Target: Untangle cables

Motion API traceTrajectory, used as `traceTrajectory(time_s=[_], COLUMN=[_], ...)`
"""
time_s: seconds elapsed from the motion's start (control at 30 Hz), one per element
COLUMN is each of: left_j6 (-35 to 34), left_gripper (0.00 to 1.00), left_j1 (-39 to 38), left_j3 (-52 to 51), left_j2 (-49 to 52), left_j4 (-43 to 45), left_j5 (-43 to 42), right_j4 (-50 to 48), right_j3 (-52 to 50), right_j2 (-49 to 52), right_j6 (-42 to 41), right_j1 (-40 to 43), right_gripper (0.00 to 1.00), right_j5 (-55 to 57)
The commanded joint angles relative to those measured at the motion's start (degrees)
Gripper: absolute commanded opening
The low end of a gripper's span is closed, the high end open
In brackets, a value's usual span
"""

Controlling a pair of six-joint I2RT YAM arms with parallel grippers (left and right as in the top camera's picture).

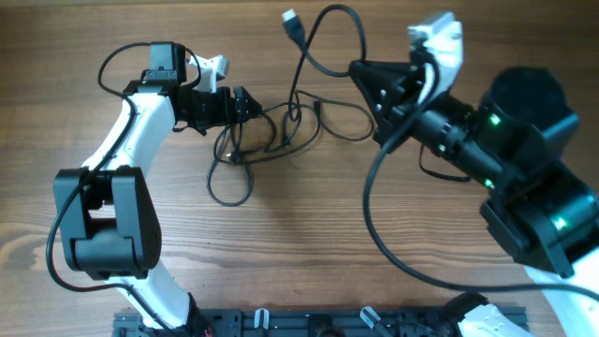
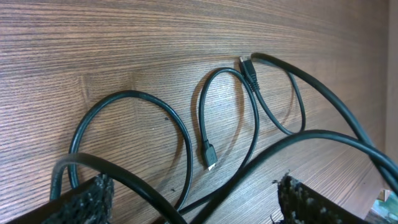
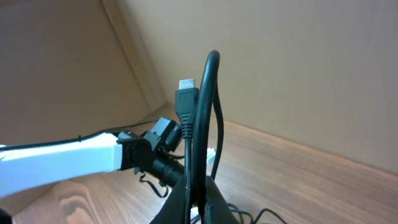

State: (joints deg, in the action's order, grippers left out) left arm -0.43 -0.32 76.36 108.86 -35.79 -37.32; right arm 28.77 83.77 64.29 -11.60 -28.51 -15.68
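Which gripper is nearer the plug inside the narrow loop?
Left. The left gripper hovers open just over the plug; the right gripper is well aside, shut on a cable.

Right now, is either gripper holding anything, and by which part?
The right gripper is shut on a cable, pinching it just below its plug end. The left gripper is open above the loops, holding nothing.
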Motion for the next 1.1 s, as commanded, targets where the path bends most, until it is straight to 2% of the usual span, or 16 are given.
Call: traceTrajectory(time_s=[0.0, 0.13, 0.2, 0.23, 0.27, 0.33, 0.4, 0.53, 0.6, 0.63, 0.7, 0.8, 0.9, 0.97, 1.07], left_j6=[-0.1, -0.1, -4.2, -7.3, -10.1, -13.7, -17.6, -23.4, -24.8, -28.3, -32.7, -35.8, -41.3, -45.5, -46.3], left_gripper=[0.83, 0.90, 0.91, 0.98, 1.00, 1.00, 1.00, 1.00, 1.00, 1.00, 1.00, 0.98, 0.96, 0.96, 0.95], left_j1=[0.2, 0.2, 0.2, 0.3, 0.4, 0.8, 1.6, 4.0, 5.0, 5.4, 5.5, 4.7, 3.0, 2.0, 1.3], left_j3=[0.4, 0.4, 0.4, 0.4, 0.4, 0.4, 0.4, 0.4, 0.4, 0.4, 0.4, 0.4, 0.4, 0.4, 0.4], left_j2=[-0.3, -0.3, -0.3, -0.3, -0.3, -0.3, -0.5, -0.6, -0.6, -0.6, -0.6, -0.6, -0.6, -0.6, -0.6], left_j4=[0.1, 0.0, 0.0, 0.0, 0.0, 0.1, 0.4, 4.3, 7.3, 9.4, 11.3, 11.1, 10.0, 10.6, 12.9], left_j5=[0.4, 0.3, 0.2, -0.8, -2.4, -7.1, -15.3, -35.2, -39.7, -40.5, -40.4, -40.0, -34.9, -27.3, -6.3], right_j4=[1.0, 3.5, 3.7, 3.7, 3.6, 3.5, 3.4, 3.5, 3.7, 3.8, 4.0, 4.3, 5.0, 5.2, 5.2], right_j3=[0.3, 0.3, 0.3, 0.3, 0.3, 0.3, 0.3, 0.3, 0.3, 0.3, 0.3, 0.3, 0.3, 0.3, 0.3], right_j2=[-0.7, 0.6, 1.5, 1.8, 2.1, 2.6, 2.7, 2.7, 2.7, 2.7, 2.7, 2.7, 2.7, 2.7, 2.9], right_j6=[1.1, 1.1, 1.1, 1.1, 1.1, 1.1, 1.1, 1.1, 1.1, 1.1, 1.1, 1.1, 1.1, 1.1, 1.1], right_j1=[0.1, 0.1, 0.1, 0.1, 0.1, 0.1, 0.1, 0.1, 0.1, 0.1, 0.1, 0.1, 0.1, 0.1, 0.1], right_gripper=[0.04, 0.04, 0.04, 0.04, 0.04, 0.04, 0.04, 0.04, 0.04, 0.04, 0.04, 0.04, 0.04, 0.04, 0.04], right_j5=[2.8, 2.8, 2.8, 2.8, 2.8, 2.8, 2.8, 2.8, 2.8, 2.8, 2.6, 2.3, 2.3, 2.3, 2.3])
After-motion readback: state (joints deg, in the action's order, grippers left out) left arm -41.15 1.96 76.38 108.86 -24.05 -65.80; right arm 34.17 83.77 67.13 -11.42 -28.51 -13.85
